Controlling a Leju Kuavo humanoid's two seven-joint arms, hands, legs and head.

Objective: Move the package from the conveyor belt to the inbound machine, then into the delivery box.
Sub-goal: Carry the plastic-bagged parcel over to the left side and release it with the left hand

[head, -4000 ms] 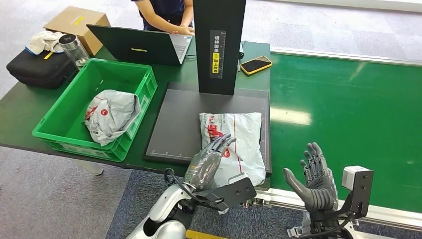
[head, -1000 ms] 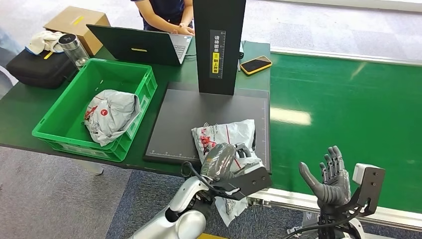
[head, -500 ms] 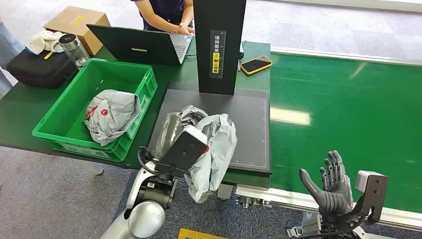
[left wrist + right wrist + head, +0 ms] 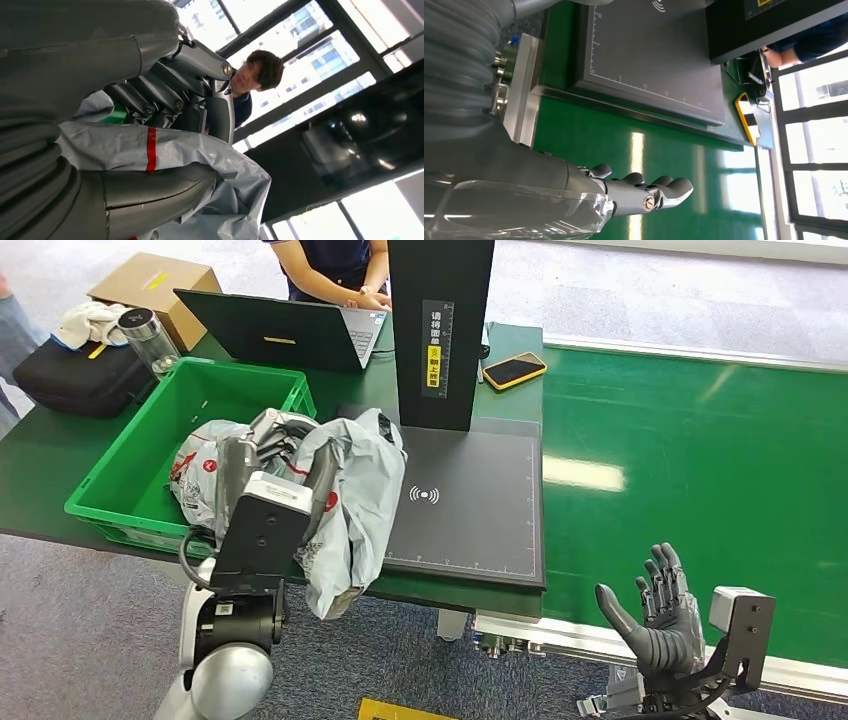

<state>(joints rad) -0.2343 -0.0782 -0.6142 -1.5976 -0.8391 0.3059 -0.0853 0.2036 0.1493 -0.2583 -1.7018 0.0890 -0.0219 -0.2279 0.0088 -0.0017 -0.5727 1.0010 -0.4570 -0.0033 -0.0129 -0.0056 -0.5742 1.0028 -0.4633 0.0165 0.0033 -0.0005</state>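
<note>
A dark green table [image 4: 40, 465] stood over grey carpet, with the bright green conveyor belt [image 4: 700, 460] running along its right side. At the far left sat a black bag [image 4: 70, 375], a clear jar [image 4: 150, 340] and a cardboard box [image 4: 155, 280]. Next came the green delivery box [image 4: 120, 465], with one grey parcel [image 4: 195, 465] lying inside. At the box's right wall the left hand [image 4: 265, 445] gripped the grey package [image 4: 350, 500], fingers [image 4: 165, 95] curled over its top, and the bag hung down past the table edge. Behind was a laptop [image 4: 290, 330] with a person [image 4: 330, 265] seated at it. Further right lay the flat dark inbound machine [image 4: 470, 500] with its black upright column [image 4: 440, 330], then a yellow-cased phone [image 4: 513, 370]. The right hand [image 4: 655, 625] hovered spread and empty at the belt's near edge
</note>
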